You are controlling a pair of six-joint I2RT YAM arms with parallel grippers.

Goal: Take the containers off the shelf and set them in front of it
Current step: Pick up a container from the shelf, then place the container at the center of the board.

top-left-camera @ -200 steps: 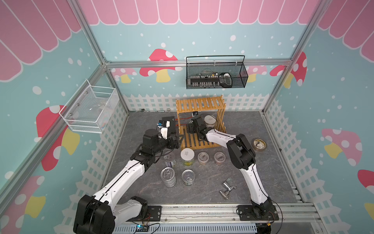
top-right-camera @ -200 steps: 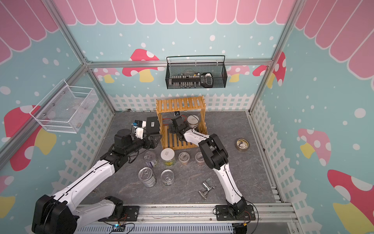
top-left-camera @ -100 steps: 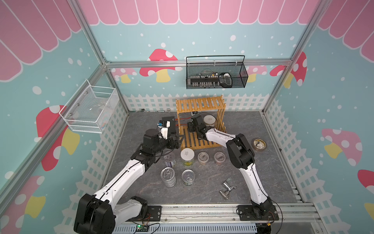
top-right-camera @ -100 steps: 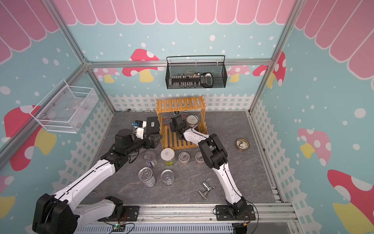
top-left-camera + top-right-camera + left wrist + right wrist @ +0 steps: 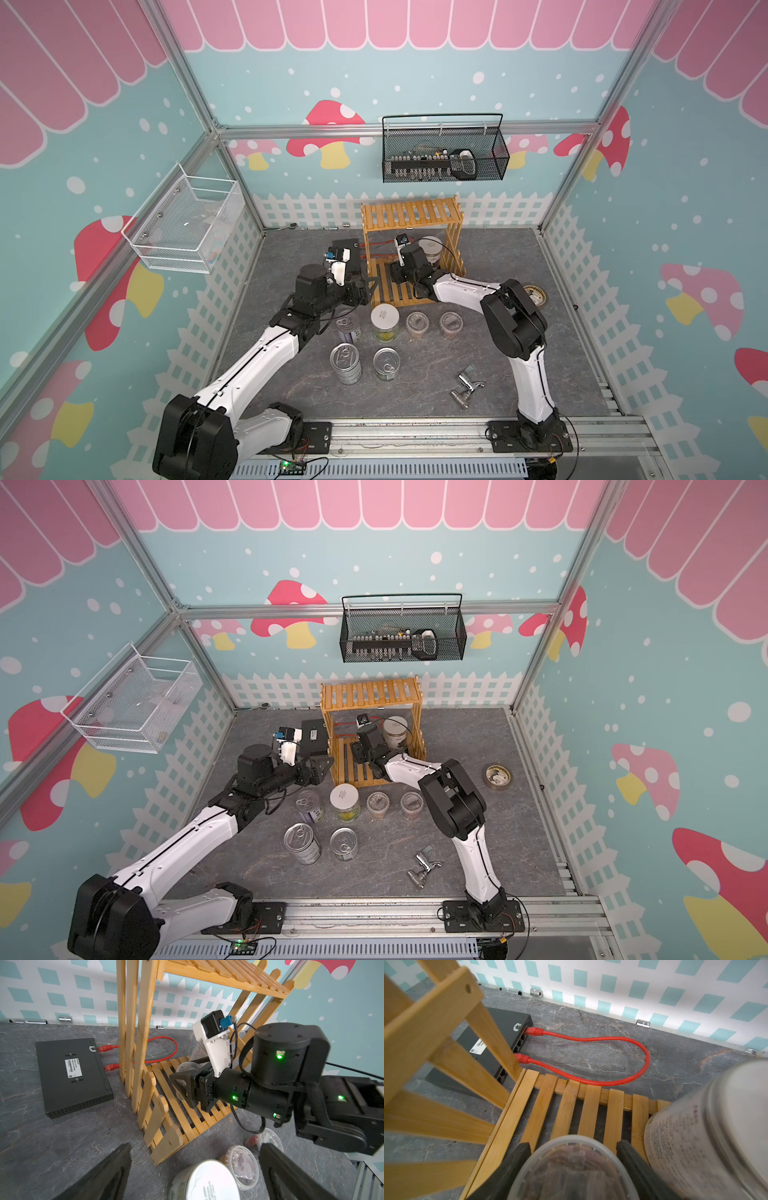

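The wooden shelf [image 5: 411, 212] [image 5: 370, 694] stands at the back. On its lower tier, my right gripper [image 5: 397, 270] [image 5: 573, 1144] is shut on a clear lidded cup [image 5: 571, 1169] [image 5: 185, 1067], one finger on each side. A white-lidded silver canister [image 5: 430, 247] [image 5: 708, 1126] stands beside it on the same tier. My left gripper [image 5: 365, 293] [image 5: 195, 1147] is open above the white-lidded jar [image 5: 385, 320] in front of the shelf. Also in front are a purple tin [image 5: 348, 326], two clear cups [image 5: 417, 324] [image 5: 451, 323] and two silver tins [image 5: 345, 361] [image 5: 386, 362].
A black network switch [image 5: 72, 1076] lies left of the shelf, its red cable [image 5: 591, 1059] looping behind it. A chrome faucet [image 5: 465, 386] lies near the front and a tape roll [image 5: 534, 295] at the right. A black wire basket [image 5: 444, 156] and a white one [image 5: 183, 226] hang on the walls.
My right gripper's jaws have narrowed onto the clear cup on the lower tier. The left arm has hardly moved.
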